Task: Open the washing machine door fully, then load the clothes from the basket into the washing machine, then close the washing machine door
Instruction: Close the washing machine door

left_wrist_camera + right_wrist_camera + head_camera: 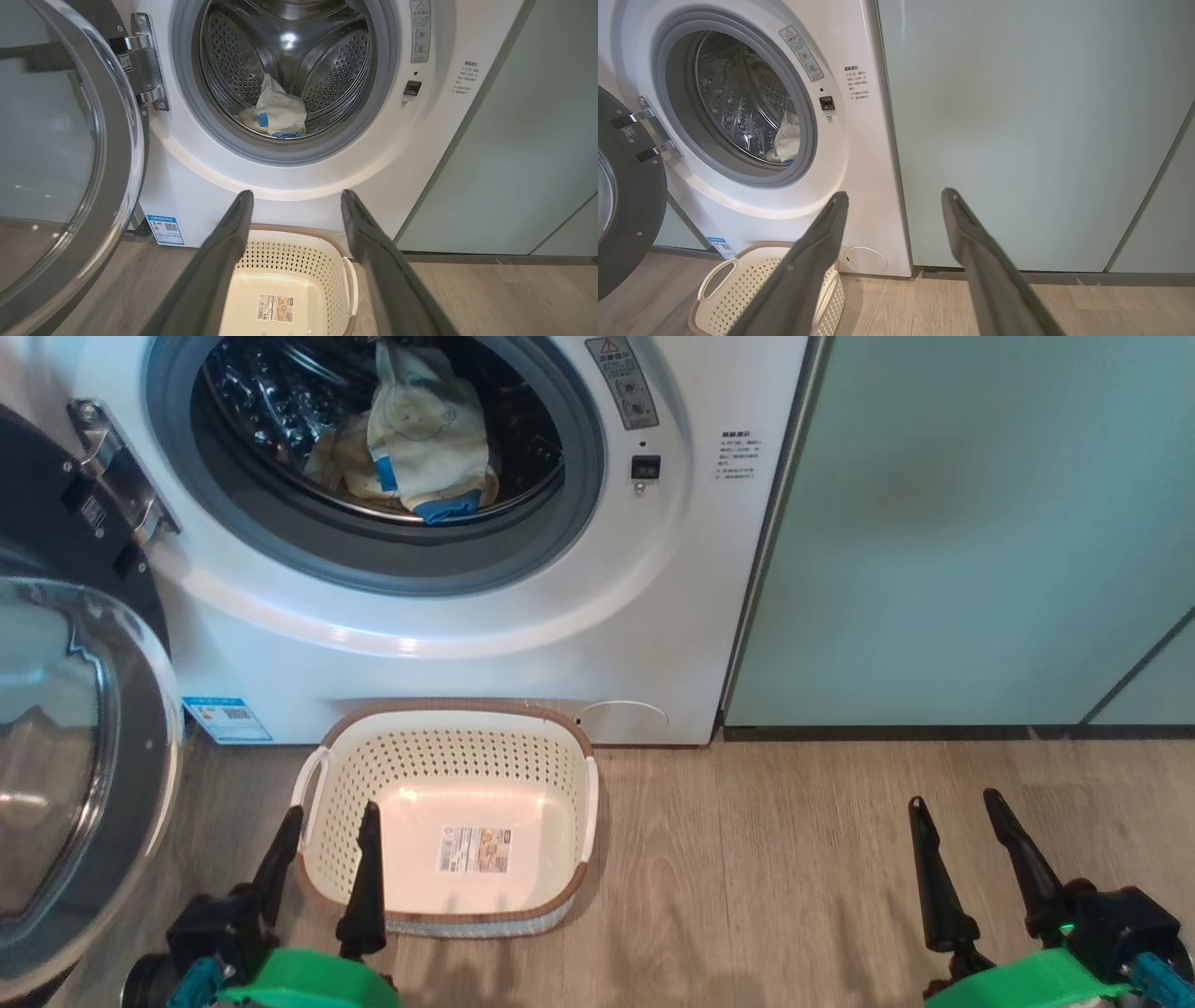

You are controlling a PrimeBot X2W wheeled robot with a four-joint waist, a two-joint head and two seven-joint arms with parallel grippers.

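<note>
Looks to me like you're done loading and onto the last step: shutting the door. The small cream perforated plastic basket [448,723] with the brown rim sits on the wood-look floor [794,859], right up against the front of the white front-loading washing machine [560,625]. There's nothing in it but the paper label [474,850] on its bottom. The pale-yellow and cream soft clothes [425,439] with blue trim are heaped low in the shiny steel drum [336,60], well inside the grey ring.

The large round glossy black door [84,756] with the bulging glass window hangs wide open at the far left on its metal hinge [117,471].

Your left tool [332,810] is spread wide with nothing in it, over the basket's near left corner. Your right tool [954,797] is just as wide and bare, well off to the right in front of the pale-green cabinet [980,523].

Next move, I reckon: get the left tool round the door's outer edge and swing it right until it latches. Just check first that no blue trim pokes past the ring.
</note>
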